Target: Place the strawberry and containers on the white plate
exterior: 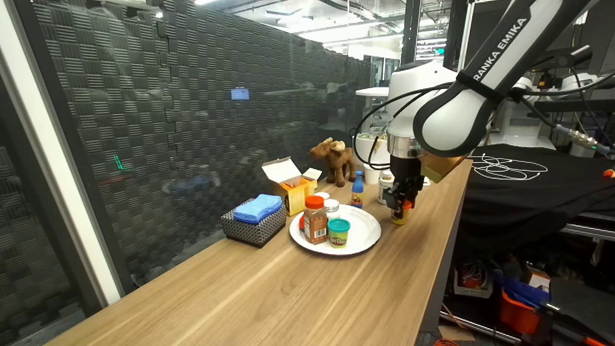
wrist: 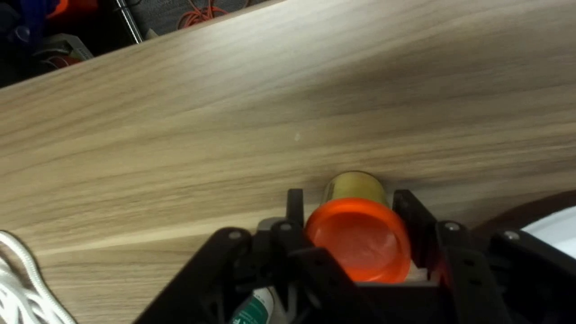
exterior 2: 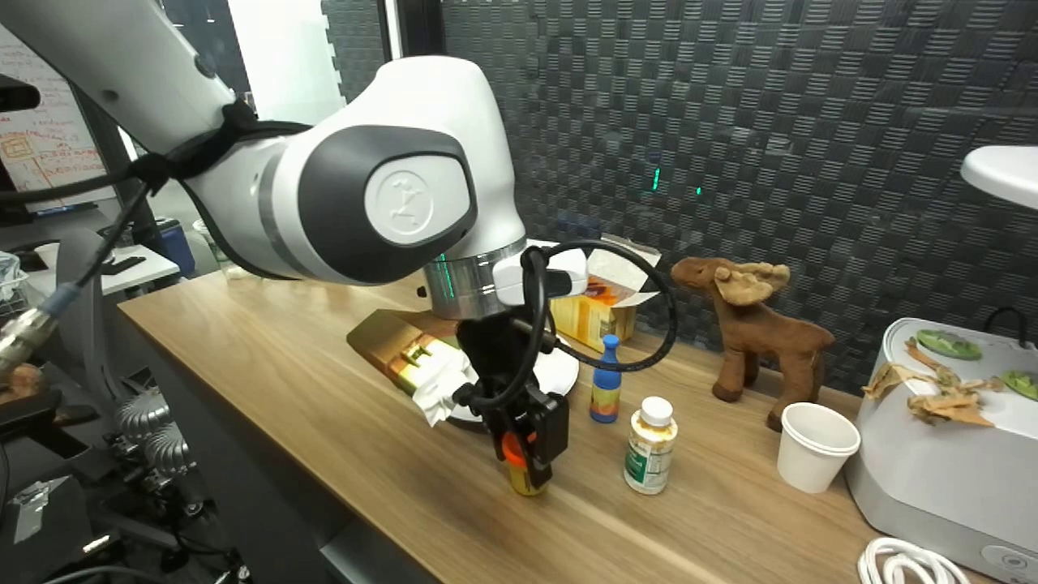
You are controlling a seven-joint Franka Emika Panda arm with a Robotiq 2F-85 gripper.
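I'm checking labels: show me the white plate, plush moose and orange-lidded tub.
White plate (exterior: 363,230), in an exterior view: bare surface.
Plush moose (exterior 2: 773,333), in an exterior view: body.
Orange-lidded tub (wrist: 358,243), in the wrist view: lid.

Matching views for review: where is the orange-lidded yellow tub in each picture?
In an exterior view: orange-lidded yellow tub right of and below centre.
In an exterior view: tub straight below centre.
In the wrist view: tub right of and below centre, between the jaws of the gripper.
Shared landmark: white plate, cut off at the wrist view's right edge.
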